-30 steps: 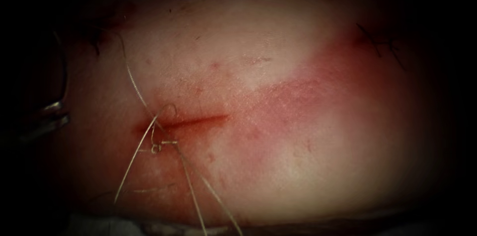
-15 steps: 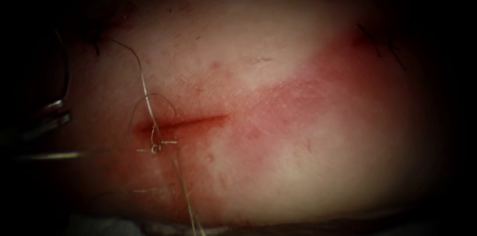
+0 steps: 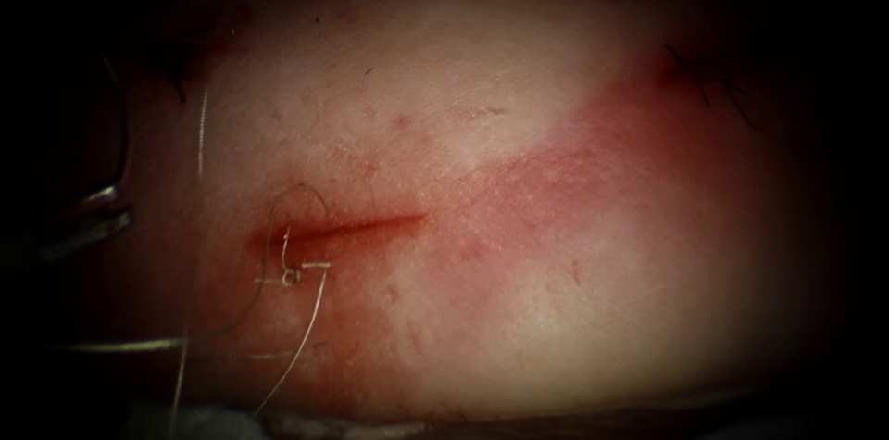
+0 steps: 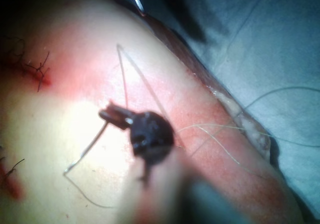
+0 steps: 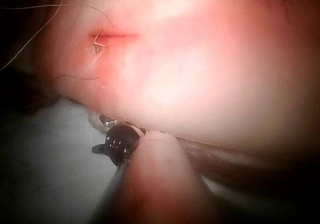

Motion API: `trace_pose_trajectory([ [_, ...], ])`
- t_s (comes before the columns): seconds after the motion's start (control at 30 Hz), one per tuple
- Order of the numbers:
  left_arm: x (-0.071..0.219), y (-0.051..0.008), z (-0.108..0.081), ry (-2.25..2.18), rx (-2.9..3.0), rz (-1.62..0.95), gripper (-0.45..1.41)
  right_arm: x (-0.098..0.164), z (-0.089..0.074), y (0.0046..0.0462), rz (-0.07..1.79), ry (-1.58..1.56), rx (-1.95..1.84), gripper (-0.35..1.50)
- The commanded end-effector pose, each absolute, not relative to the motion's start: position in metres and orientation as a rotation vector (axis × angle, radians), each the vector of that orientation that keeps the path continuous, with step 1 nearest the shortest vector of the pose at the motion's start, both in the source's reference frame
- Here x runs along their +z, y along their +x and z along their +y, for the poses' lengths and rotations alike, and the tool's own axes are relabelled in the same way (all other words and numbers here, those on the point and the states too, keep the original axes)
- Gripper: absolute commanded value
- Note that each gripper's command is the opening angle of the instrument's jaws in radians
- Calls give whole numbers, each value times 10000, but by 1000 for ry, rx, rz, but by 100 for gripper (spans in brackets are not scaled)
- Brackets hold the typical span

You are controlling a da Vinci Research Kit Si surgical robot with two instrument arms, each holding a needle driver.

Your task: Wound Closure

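- The left arm's tool (image 4: 114, 115) is reaching over the tissue (image 3: 556, 310) with its wrist bent. Its two jaws are sitting narrow, pinching the curved needle.
- In the endoscope view this tool is lying at the far left edge, well left of the cut (image 3: 366, 225).
- A bright, stiffer-looking strand is running out from the left jaws. It is the needle.
- The right arm's tool (image 5: 104, 120) is hanging just off the near edge of the tissue, above the cloth (image 4: 280, 44). What it is holding cannot be told.
- The tissue is lying pale and rounded, with red fluid (image 3: 574, 190) spreading in a band around and to the right of the cut.
- Grey-blue cloth is lying beside and under the tissue.
- One cut is showing, with one knot (image 3: 292, 277) sitting just below its left end and short ends sticking out sideways.
- From the knot the thread is looping over the left end of the cut, and two strands are trailing towards the bottom edge.
- Two patches of dark old stitches (image 3: 708, 79) are showing, one upper right and one upper left.
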State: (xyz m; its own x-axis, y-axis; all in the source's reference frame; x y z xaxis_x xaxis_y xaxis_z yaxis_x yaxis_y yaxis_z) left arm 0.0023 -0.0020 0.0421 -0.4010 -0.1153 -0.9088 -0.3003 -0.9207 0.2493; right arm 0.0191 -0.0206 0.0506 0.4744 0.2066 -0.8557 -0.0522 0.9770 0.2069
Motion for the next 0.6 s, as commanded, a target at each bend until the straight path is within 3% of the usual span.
trace_pose_trajectory([
  [0.03, 427, 18, -24, -1653, 2471, 574, -45, 526, -182, 162, 1038, 132, 199, 146],
  [0.13, 428, 17, -24, -1651, 2471, 575, -45, 539, -152, 141, 1049, 71, 233, 146],
  [0.27, 428, 14, -25, -1649, 2469, 582, -45, 554, -139, 168, 1085, 27, 172, 135],
  [0.6, 429, 14, -26, -1648, 2469, 583, -45, 634, -132, 307, 1097, -41, -18, 126],
])
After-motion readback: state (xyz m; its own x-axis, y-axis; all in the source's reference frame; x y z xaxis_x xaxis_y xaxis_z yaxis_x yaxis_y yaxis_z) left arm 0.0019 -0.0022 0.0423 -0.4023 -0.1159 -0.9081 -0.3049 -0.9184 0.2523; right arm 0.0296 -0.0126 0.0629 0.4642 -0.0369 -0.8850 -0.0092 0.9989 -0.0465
